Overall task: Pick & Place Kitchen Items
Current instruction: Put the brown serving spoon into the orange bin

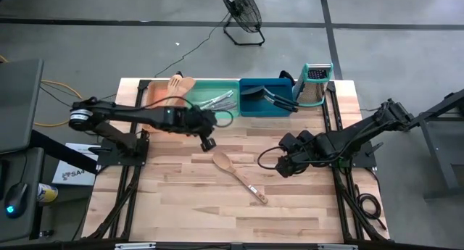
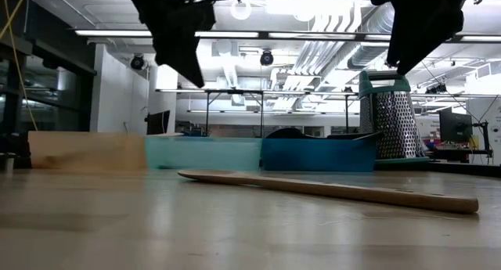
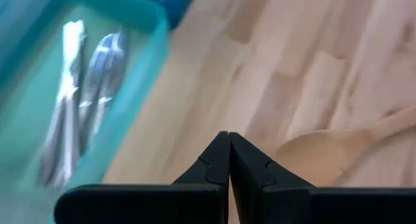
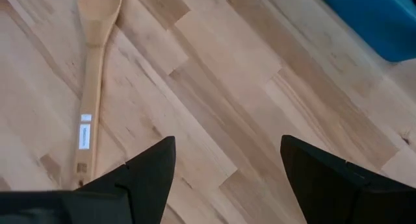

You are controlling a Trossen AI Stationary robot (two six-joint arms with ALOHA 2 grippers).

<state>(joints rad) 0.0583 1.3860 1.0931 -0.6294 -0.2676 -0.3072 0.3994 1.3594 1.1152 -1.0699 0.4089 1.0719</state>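
A pale wooden spoon [image 1: 238, 175] lies flat on the table's middle, bowl toward the left arm, also seen in the low view [image 2: 329, 189] and both wrist views [image 3: 338, 152] [image 4: 94, 68]. My left gripper [image 1: 207, 143] hangs shut above the table just beyond the spoon's bowl, near the green tray [image 1: 214, 98] with silver cutlery [image 3: 81, 87]. My right gripper [image 1: 281, 165] is open, to the right of the spoon, above the table. The orange tray [image 1: 156, 94] holds wooden utensils [image 1: 180, 85]; the blue tray [image 1: 264, 98] holds black turners [image 1: 275, 98].
A steel box grater with a teal top [image 1: 313, 85] stands at the table's far right beside the blue tray. The three trays line the far edge. A fan [image 1: 243, 14] stands on the floor beyond. Bare wood spreads over the near half of the table [image 1: 217, 214].
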